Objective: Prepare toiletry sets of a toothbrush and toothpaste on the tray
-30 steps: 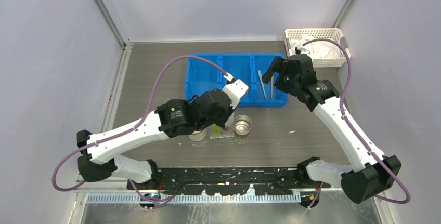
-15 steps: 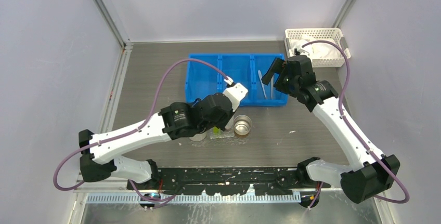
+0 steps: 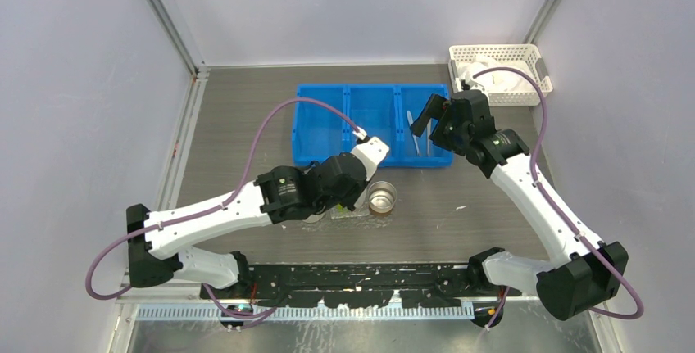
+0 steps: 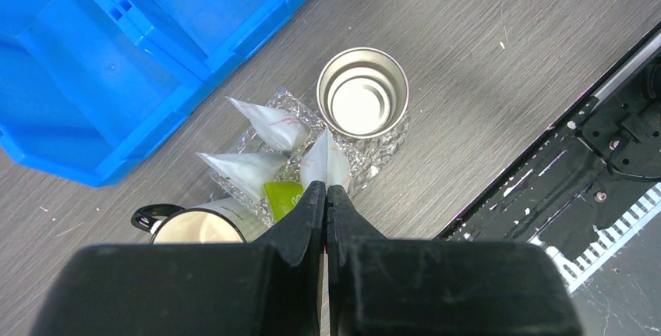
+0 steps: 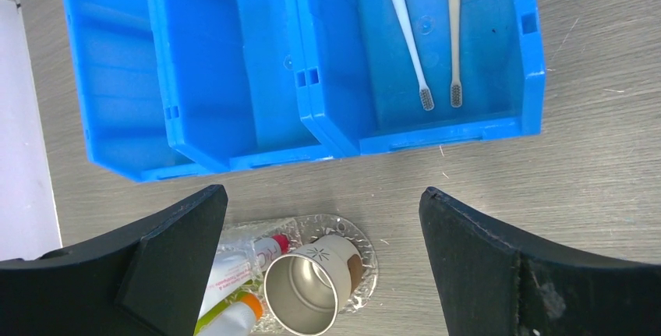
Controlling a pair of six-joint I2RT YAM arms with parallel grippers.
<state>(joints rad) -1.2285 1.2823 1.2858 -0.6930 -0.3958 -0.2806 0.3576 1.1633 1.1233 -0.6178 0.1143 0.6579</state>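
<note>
Flat on the grey tabletop [image 4: 483,55], just beside the blue bin [image 4: 117,63]: small clear plastic tray [image 4: 387,143] with moulded recesses. In it, opaque toothpaste tubes, three with flat crimped ends up, close together; one green, the others white with red print.

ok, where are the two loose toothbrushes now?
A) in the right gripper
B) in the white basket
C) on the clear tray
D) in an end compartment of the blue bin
D: both toothbrushes lie side by side in the blue bin's end compartment; the right gripper is open and empty.
</note>
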